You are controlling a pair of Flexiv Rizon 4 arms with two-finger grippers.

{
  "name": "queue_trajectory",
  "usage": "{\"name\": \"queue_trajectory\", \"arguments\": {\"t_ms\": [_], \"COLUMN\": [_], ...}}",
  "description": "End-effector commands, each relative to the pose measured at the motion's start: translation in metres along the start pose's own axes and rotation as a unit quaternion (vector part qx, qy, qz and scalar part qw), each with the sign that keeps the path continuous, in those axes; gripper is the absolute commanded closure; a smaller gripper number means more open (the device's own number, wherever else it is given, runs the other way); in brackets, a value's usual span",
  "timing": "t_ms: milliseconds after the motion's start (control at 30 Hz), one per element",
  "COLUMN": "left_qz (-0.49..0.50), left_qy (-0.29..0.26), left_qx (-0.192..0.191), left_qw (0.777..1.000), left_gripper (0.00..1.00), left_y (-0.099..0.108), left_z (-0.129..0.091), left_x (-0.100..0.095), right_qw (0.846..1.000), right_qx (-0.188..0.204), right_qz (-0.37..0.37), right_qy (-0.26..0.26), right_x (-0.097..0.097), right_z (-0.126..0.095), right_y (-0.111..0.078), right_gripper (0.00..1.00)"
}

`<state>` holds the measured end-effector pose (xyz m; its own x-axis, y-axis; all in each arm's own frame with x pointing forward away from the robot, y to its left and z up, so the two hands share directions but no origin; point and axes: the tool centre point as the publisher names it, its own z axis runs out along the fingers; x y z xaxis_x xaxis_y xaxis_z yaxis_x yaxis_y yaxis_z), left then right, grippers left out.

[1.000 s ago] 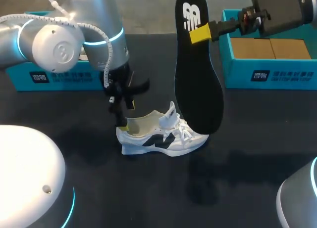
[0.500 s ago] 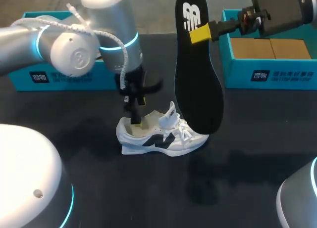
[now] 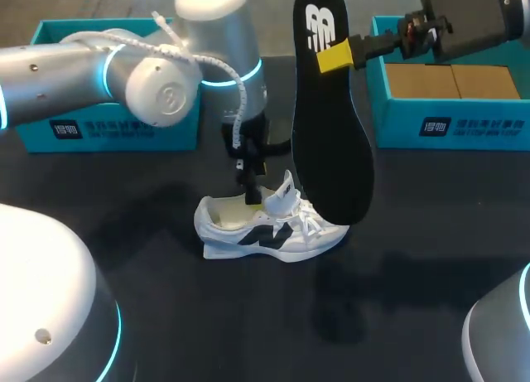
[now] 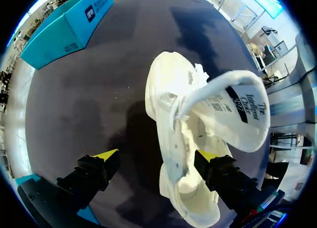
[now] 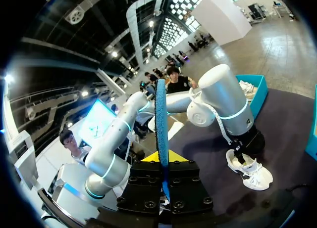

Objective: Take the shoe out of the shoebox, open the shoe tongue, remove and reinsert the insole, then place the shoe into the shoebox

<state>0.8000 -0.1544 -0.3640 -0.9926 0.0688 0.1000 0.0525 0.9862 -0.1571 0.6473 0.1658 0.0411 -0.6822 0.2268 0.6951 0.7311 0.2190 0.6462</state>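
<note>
The white shoe [image 3: 273, 229] lies on its sole in the middle of the black table, its tongue [image 4: 237, 109] lifted. My left gripper [image 3: 255, 197] hangs open over the shoe's mouth, just behind the tongue. In the left wrist view the left gripper [image 4: 156, 156] straddles the shoe's [image 4: 185, 134] side wall, one finger over the inside and one outside. My right gripper [image 3: 335, 57] is shut on the heel end of the black insole [image 3: 331, 133], which hangs upright above the shoe's toe. The right wrist view shows the insole [image 5: 161, 119] edge-on between the right gripper's [image 5: 163, 159] fingers.
A teal shoebox [image 3: 447, 125] with brown cardboard inside stands at the back right. Another teal box [image 3: 108, 129] stands at the back left, behind my left arm [image 3: 141, 67]. The table's front half is bare black surface.
My left arm has moved right along the shoe, from its heel to just behind the tongue. The right arm and the insole have kept still.
</note>
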Motion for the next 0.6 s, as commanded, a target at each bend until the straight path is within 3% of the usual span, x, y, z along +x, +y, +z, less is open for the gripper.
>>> {"name": "queue_trajectory", "arguments": {"t_ms": [33,400,567,600], "left_qz": [-0.005,-0.013,-0.013,-0.013], "left_qy": [0.005,0.021,0.029,0.029], "left_qx": [0.0,0.001,-0.002,-0.002], "left_qw": [1.0,1.0,0.999,0.999], "left_gripper": [0.01,0.14,0.35,0.44], "left_y": [-0.007,-0.002,-0.001,-0.002], "left_z": [0.014,0.027,0.032,0.032], "left_x": [-0.006,-0.004,-0.002,-0.002], "right_qw": [1.0,1.0,1.0,1.0], "right_qx": [0.001,0.001,0.001,0.001], "right_qz": [0.001,0.001,0.001,0.001], "right_qy": [0.0,0.0,0.0,0.0], "right_x": [0.0,0.0,0.0,0.0], "right_z": [0.003,0.003,0.003,0.003], "right_y": [0.002,0.002,0.002,0.002], "right_gripper": [1.0,1.0,1.0,1.0]}}
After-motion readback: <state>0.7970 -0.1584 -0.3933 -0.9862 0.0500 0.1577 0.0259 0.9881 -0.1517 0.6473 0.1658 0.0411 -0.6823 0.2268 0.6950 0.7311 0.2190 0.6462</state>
